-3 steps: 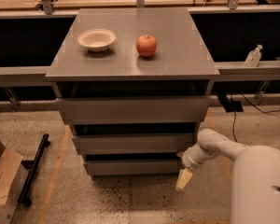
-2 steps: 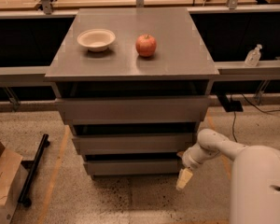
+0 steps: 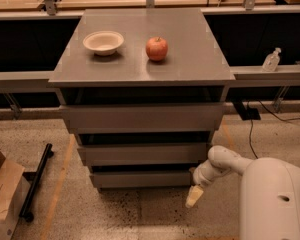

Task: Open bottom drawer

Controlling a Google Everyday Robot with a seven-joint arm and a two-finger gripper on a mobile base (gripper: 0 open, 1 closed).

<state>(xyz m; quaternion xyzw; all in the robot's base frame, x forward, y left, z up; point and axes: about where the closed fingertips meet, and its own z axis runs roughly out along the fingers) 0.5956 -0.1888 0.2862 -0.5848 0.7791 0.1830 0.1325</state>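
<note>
White, smooth and rounded, the arm's shell [image 3: 272, 196] fills the lower right of my frame. Its jointed wrist reaches left to the gripper [image 3: 194, 196], a cream-coloured tip that points down at the floor in the lower centre-right. The gripper is spread open. The floor [image 3: 140, 216] is pale speckled stone. At the lower left sit a brown cardboard box [image 3: 2, 196] and a thin black bar [image 3: 36, 181].

Just left of the gripper, a little higher, is the bottom drawer [image 3: 140, 178]. It has a plain flat matte grey front with no handle, and it looks the narrowest of the three. It sits low in the centre, with a dark gap above it. The wrist seems to be right at its right end, though contact is unclear.

Above it are the middle drawer [image 3: 142, 154] and the top drawer [image 3: 142, 117], both flat, grey and wider. The grey slab top [image 3: 190, 59] carries a shallow off-white bowl [image 3: 103, 42] and, apart to its right, a glossy red apple [image 3: 157, 48]. At the far right a clear bottle [image 3: 271, 60] stands on a ledge.
</note>
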